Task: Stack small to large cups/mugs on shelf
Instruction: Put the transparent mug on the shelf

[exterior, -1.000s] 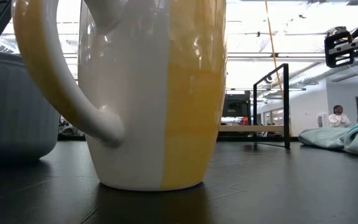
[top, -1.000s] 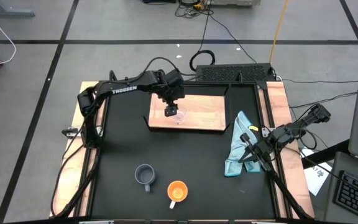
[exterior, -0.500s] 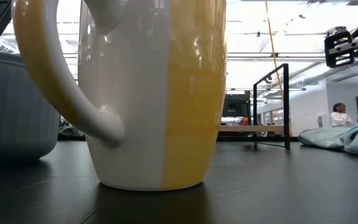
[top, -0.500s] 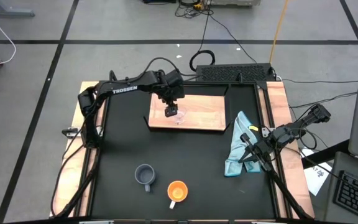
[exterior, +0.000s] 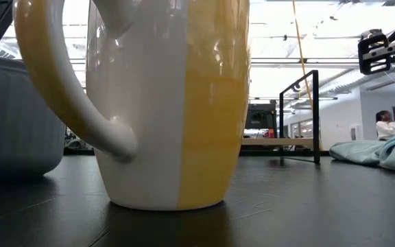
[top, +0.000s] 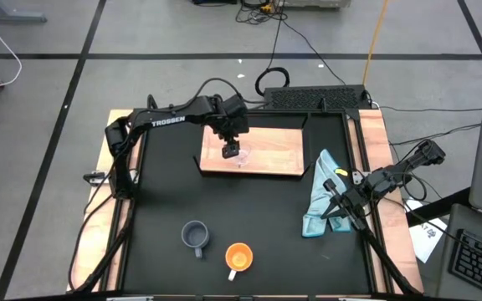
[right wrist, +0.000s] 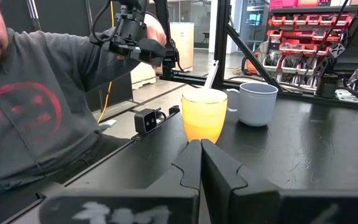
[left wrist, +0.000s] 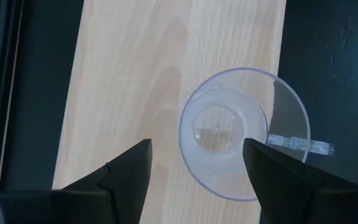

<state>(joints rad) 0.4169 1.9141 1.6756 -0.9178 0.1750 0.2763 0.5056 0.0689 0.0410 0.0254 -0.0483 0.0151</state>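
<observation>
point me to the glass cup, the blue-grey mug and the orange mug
glass cup (left wrist: 219,127): left wrist view, its clear base, on the wood board.
blue-grey mug (top: 194,234): high view, the open mouth.
orange mug (top: 238,255): high view, the orange inside.
</observation>
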